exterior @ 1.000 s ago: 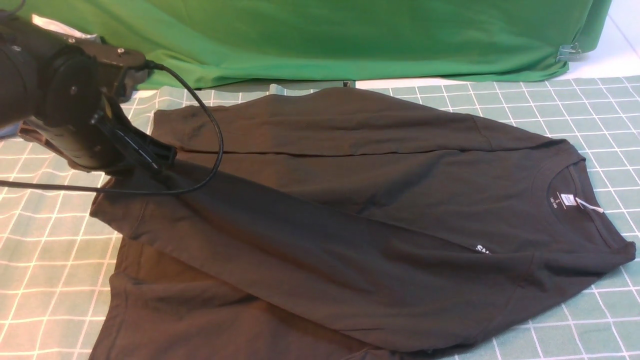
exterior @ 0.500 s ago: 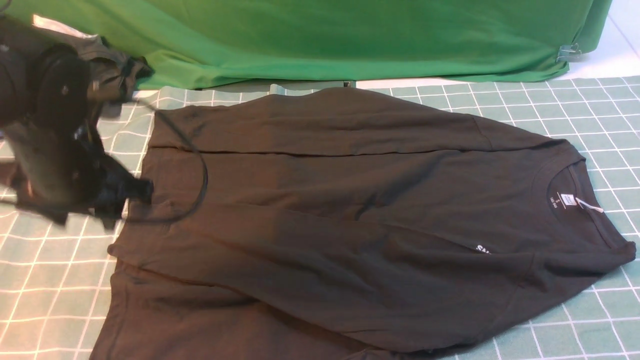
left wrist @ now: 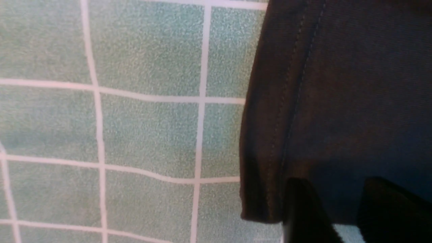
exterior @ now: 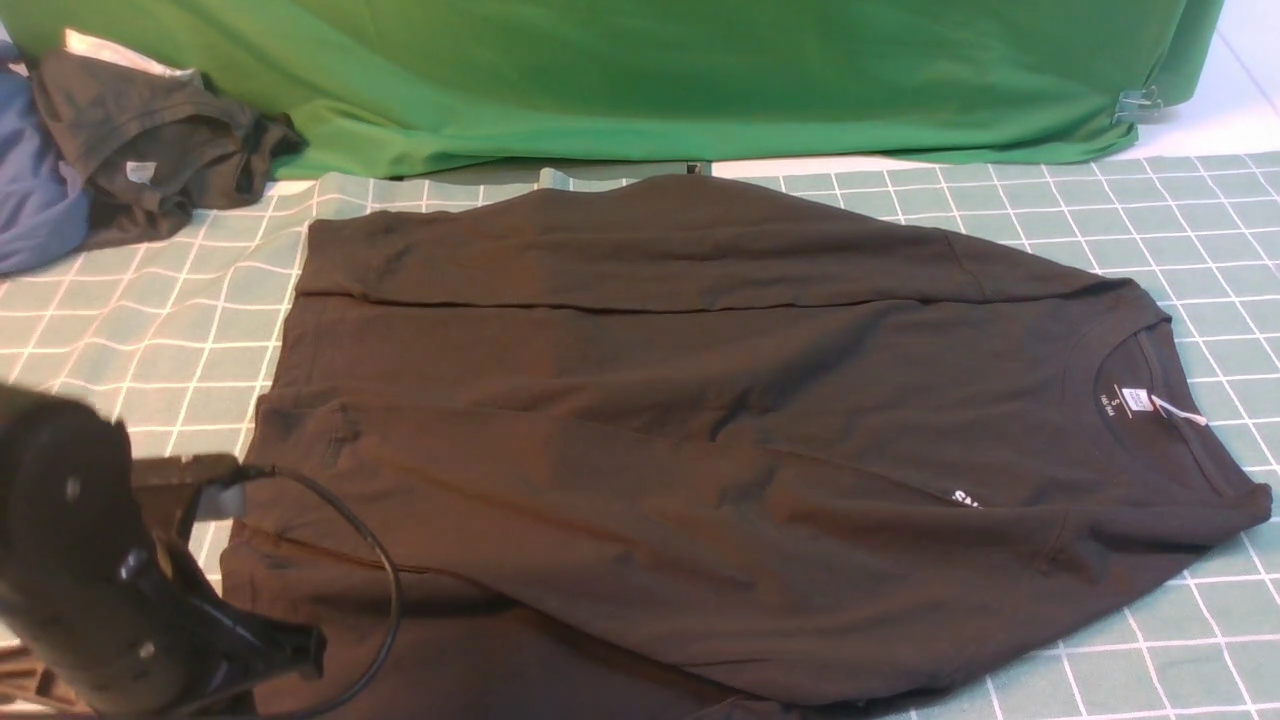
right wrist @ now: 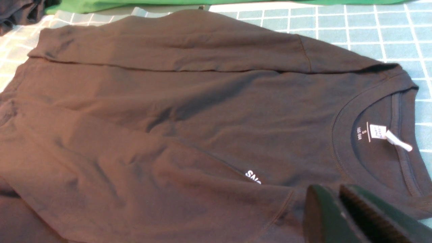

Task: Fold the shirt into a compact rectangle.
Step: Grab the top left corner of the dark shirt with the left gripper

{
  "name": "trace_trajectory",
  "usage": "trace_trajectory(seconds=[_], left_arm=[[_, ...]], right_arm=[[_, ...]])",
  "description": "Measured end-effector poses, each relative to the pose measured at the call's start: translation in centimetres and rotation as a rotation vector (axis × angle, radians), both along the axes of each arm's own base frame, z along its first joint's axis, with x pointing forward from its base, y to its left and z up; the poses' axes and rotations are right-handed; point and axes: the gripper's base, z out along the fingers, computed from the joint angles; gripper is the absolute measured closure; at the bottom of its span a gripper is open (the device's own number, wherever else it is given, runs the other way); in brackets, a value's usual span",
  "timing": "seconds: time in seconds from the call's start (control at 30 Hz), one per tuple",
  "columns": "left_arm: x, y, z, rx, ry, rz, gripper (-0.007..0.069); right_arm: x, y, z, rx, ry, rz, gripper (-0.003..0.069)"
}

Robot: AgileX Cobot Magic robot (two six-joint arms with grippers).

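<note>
While both sleeves lie folded across its body, the shirt spreads over the checked mat, collar toward 3 o'clock and hem toward 9. I judge the sleeve stage done and the hem-to-collar fold due. The left gripper hangs at 8 o'clock over the hem corner, jaws parted and empty; next it must pinch that corner. The right gripper, jaws closed on nothing, hovers high, back from the shirt. A green cloth drapes at 12; spare clothes lie at 10.
</note>
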Motion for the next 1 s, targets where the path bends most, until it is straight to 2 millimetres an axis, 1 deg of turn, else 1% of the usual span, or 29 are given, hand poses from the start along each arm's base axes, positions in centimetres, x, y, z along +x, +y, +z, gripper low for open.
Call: trace_trajectory(seconds=[0.03,0.07,0.1,0.17,0.2,0.23,0.33,0.4,0.53,0.6,0.77,0.8,0.87,0.93,0.97,1.0], left_arm=[[-0.1,0.0,-0.1,0.000,0.001,0.007,0.0377],[-0.2,0.1,-0.3,0.004,0.000,0.027,0.0310],[-0.2,0.1,-0.3,0.004,0.000,0.031,0.0310],[-0.2,0.4,-0.4,0.037,-0.011,0.053,0.0204],[-0.2,0.4,-0.4,0.039,-0.012,0.054,0.0197],[-0.1,0.6,-0.4,0.053,-0.020,0.065,0.0151],[0.1,0.6,-0.4,0.052,-0.044,0.077,0.0084],[0.1,0.5,-0.4,0.048,-0.045,0.083,0.0077],[0.3,0.5,-1.4,0.055,0.005,0.085,0.0081],[0.2,0.5,-2.5,0.065,0.064,0.086,0.0090],[0.5,0.4,-2.8,0.064,0.083,0.094,0.0128],[0.5,0.3,-2.8,0.060,0.084,0.097,0.0150],[0.5,0.2,-2.8,0.048,0.087,0.108,0.0239],[0.5,0.1,-2.8,0.035,0.091,0.103,0.0353],[0.5,0.1,-2.8,0.035,0.092,0.100,0.0366],[0.5,0.1,-2.8,0.039,0.102,0.082,0.0477]], right_arm=[[0.0,0.0,0.0,0.000,-0.001,0.000,0.0594],[0.0,0.0,0.0,0.001,-0.006,-0.003,0.0592],[0.0,0.0,0.1,0.001,-0.006,-0.003,0.0592],[0.1,0.0,0.1,0.001,-0.011,-0.005,0.0589],[0.1,0.0,0.1,0.001,-0.011,-0.005,0.0589],[0.1,0.0,0.1,0.001,-0.011,-0.005,0.0588],[0.1,0.0,0.1,0.001,-0.011,-0.005,0.0587],[0.1,0.0,0.1,0.001,-0.011,-0.005,0.0587],[0.1,0.0,0.1,0.001,-0.011,-0.005,0.0587],[0.1,0.0,0.1,0.001,-0.011,-0.005,0.0587],[0.1,0.0,0.1,0.000,-0.011,-0.005,0.0587],[0.1,0.0,0.1,0.000,-0.011,-0.004,0.0587],[0.1,0.0,0.1,0.000,-0.011,-0.004,0.0587],[0.1,0.0,0.1,-0.001,-0.011,-0.004,0.0587],[0.1,0.0,0.1,-0.001,-0.011,-0.004,0.0587],[0.1,0.0,0.1,-0.001,-0.011,-0.004,0.0586]])
